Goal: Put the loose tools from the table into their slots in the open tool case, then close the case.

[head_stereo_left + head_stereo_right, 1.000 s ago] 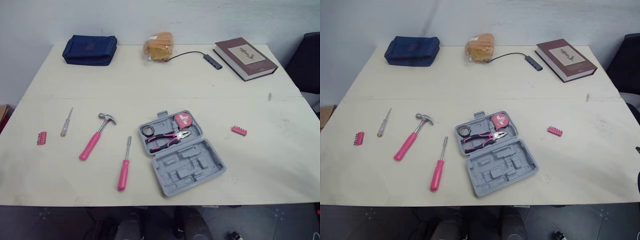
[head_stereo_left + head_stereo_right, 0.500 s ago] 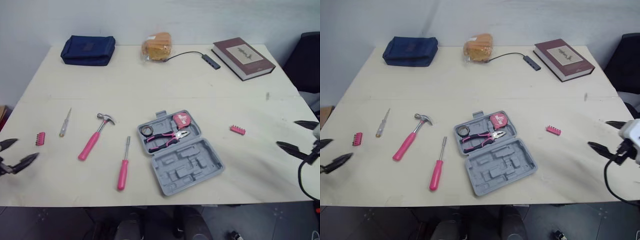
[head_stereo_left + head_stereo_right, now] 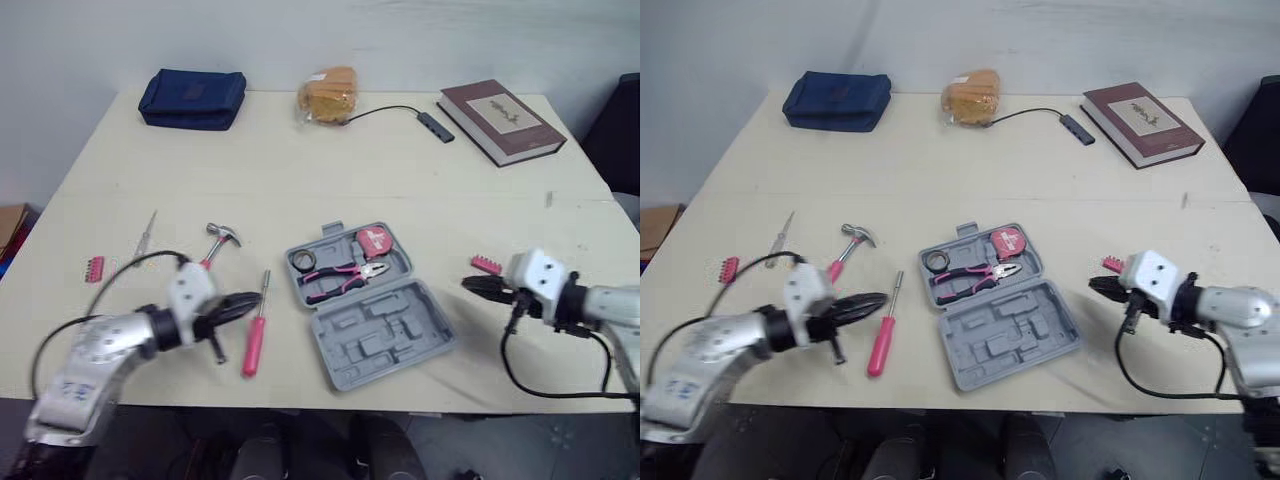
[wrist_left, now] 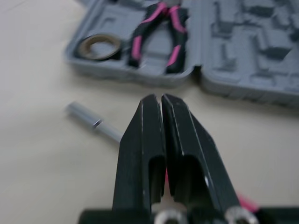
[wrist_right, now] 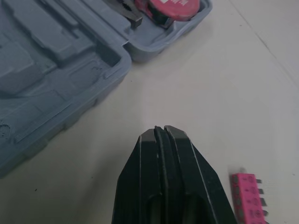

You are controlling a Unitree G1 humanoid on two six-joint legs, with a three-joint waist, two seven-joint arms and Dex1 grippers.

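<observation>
Approach stage, judging by the layout: no loose tool gripped, none yet slotted. Open case point(image 3: 385, 340) mid-table, with pliers point(image 3: 342, 277) and tape measure point(image 3: 375, 241) already seated in its far half and bare slots in the near half. Just left of the case, the screwdriver point(image 3: 255, 328); then the hammer point(image 3: 218, 240), the thin screwdriver point(image 3: 147, 232) and the left bit strip point(image 3: 94, 268) farther left. To the right of the case, the right bit strip point(image 3: 486, 265).

Left gripper point(image 3: 878, 300) with fingers pressed together, empty, lying across the hammer's handle, tips just left of the screwdriver's shaft and aimed at the case. Right gripper point(image 3: 467, 285) likewise pinched together and empty, tips between case and right bit strip, strip just beside on the far side.

Next, probably: keep the fingers shut, move in past the screwdriver and the strip to the left and right sides of the case.
</observation>
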